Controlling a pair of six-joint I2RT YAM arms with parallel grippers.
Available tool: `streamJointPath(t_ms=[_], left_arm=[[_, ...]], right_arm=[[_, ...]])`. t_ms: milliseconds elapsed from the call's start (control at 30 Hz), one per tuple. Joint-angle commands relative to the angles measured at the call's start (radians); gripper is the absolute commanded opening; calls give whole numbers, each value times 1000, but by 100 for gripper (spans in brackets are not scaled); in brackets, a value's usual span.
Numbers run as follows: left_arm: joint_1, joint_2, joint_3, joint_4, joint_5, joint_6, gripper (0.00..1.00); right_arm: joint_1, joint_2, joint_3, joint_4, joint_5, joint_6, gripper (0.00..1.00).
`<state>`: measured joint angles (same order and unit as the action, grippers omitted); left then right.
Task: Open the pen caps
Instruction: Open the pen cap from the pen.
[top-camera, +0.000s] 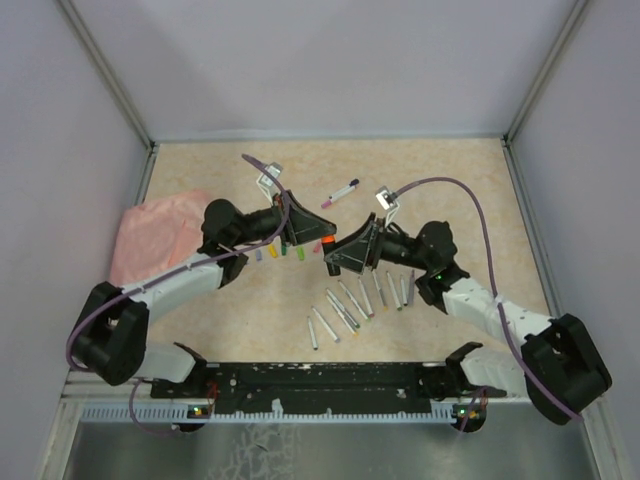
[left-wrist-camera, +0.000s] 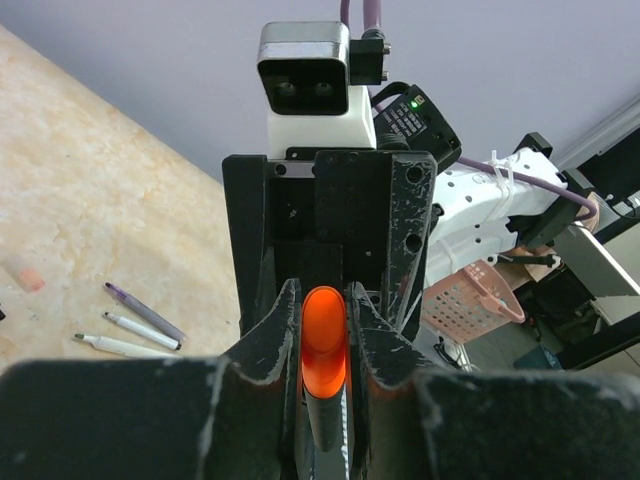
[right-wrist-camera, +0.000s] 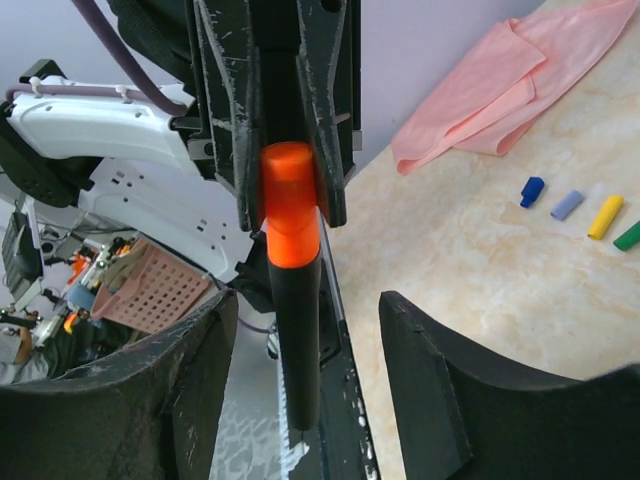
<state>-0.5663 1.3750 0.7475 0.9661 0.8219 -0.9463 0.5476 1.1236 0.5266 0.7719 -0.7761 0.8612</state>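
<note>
The thick dark highlighter (right-wrist-camera: 297, 340) hangs in the air over the table middle, its orange cap (right-wrist-camera: 290, 205) still seated on the barrel. My left gripper (left-wrist-camera: 324, 322) is shut on that orange cap (left-wrist-camera: 324, 345); it shows in the top view (top-camera: 312, 236) too. My right gripper (right-wrist-camera: 305, 330) is open, its fingers on either side of the dark barrel without touching it; it also shows from above (top-camera: 335, 256). Loose caps lie on the table: blue (right-wrist-camera: 532, 191), lilac (right-wrist-camera: 567, 205), yellow (right-wrist-camera: 605, 216), green (right-wrist-camera: 628, 237). Several slim grey pens (top-camera: 355, 300) lie in a row near the right arm.
A pink cloth (top-camera: 155, 235) lies at the left of the table. Two pens lie side by side towards the back. Three pens (left-wrist-camera: 140, 328) lie on the table by my right gripper. A pink basket (left-wrist-camera: 470, 300) stands off the table.
</note>
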Motion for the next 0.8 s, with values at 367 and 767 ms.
streamJointPath(t_ms=[367,767], left_arm=[[-15,46,75,55,-22,1,0],[99,133,315,-2,-26,5,0]], right_arm=[[20,45,51,95,-44,20,3],[22,49,-17,208,-47,103,0]])
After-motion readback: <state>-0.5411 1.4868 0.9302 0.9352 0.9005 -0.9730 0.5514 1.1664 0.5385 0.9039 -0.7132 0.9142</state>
